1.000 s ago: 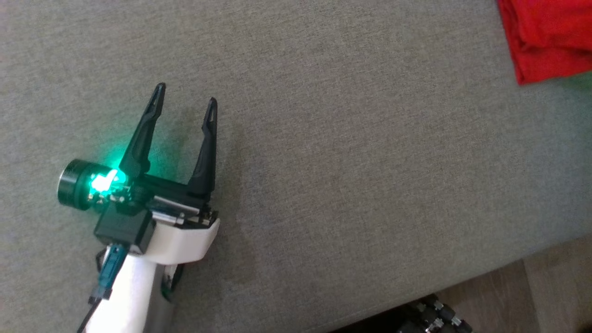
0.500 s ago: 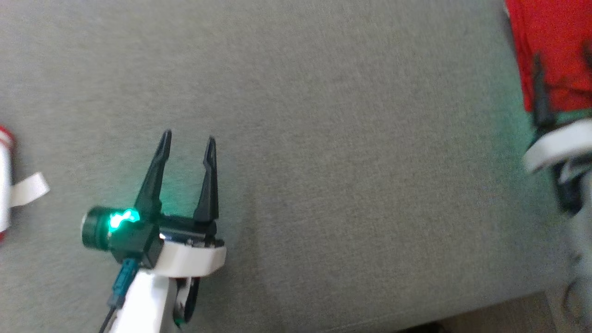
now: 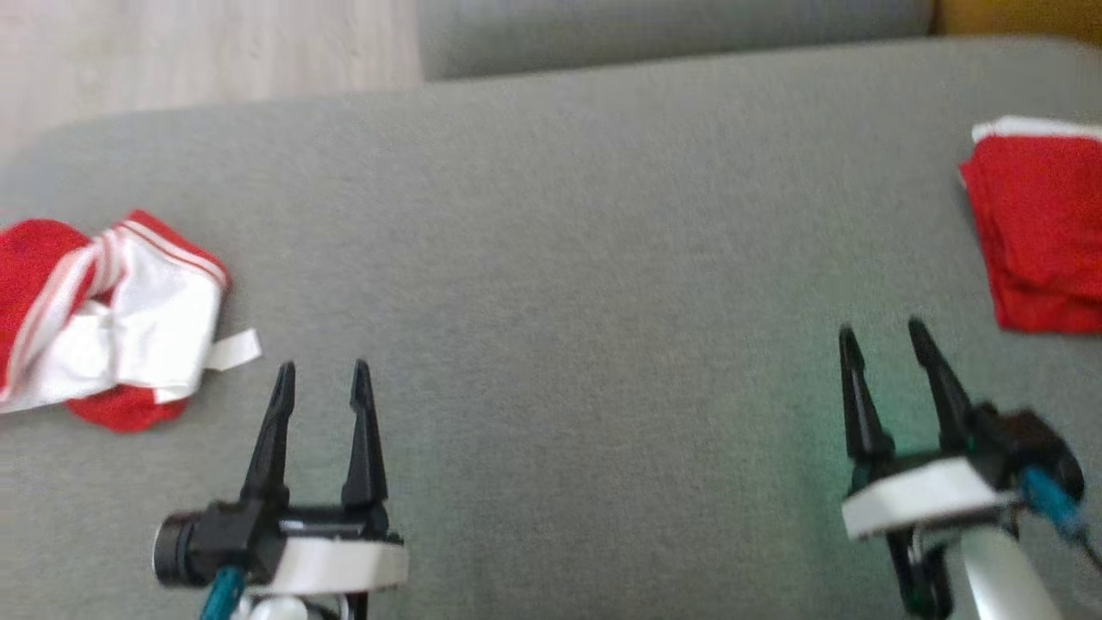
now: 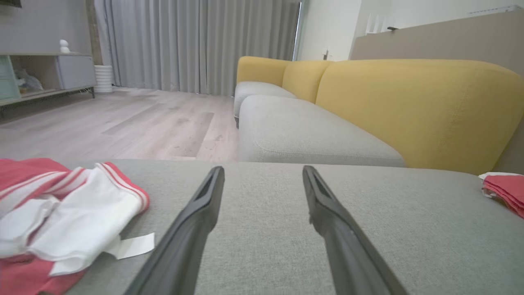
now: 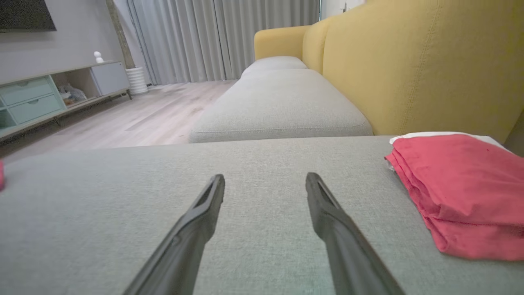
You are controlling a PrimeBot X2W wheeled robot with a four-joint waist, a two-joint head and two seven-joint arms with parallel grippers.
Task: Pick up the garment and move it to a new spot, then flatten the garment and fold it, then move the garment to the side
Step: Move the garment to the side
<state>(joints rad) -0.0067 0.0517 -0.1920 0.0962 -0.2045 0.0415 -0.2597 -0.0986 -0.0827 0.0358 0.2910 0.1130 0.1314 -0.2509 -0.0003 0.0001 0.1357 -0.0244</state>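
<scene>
Listener: Claws first, please. How do they stand?

Describer: Both dark two-fingered claws hang over a wide grey fabric sofa cushion (image 3: 560,258), fingers pointing to twelve o'clock. The left gripper (image 3: 322,372), at seven o'clock in the head view, is spread wide and holds nothing. The right gripper (image 3: 882,331), at four o'clock, is spread just as wide and is also empty.

Listener: Where is the garment?

Describer: A folded red cloth garment (image 3: 1042,232), white along its far edge, lies flat on the cushion at three o'clock. It is near the right gripper, towards its one o'clock, and not touching it. A crumpled red-and-white garment (image 3: 112,319) lies at nine o'clock, near the left gripper but apart from it. A yellow sofa backrest (image 4: 409,106) rises beyond the cushion toward one o'clock. Pale wooden floor (image 3: 207,43) shows at eleven o'clock.
</scene>
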